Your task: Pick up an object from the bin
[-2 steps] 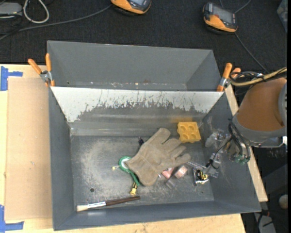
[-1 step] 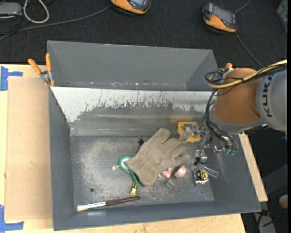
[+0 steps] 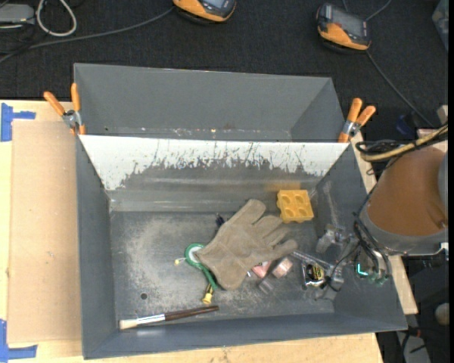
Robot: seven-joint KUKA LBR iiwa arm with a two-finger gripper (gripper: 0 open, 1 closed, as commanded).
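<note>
Pick not yet made: claw (image 3: pixel 327 269) low at the right of the bin (image 3: pixel 94 240) floor, beside a small dark-and-yellow piece (image 3: pixel 313 274), its opening not discernible, nothing seen held; grey glove (image 3: pixel 246 244) lies just left.

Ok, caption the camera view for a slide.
Gripper low at the bin's right, beside a tan glove; yellow block behind, paintbrush in front.

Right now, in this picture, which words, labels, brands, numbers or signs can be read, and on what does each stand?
No text can be read.
The yellow studded plastic block, the tan fabric work glove and the thin dark-handled paintbrush show no print.
The small pink pieces beside the glove are too small to tell.
</note>
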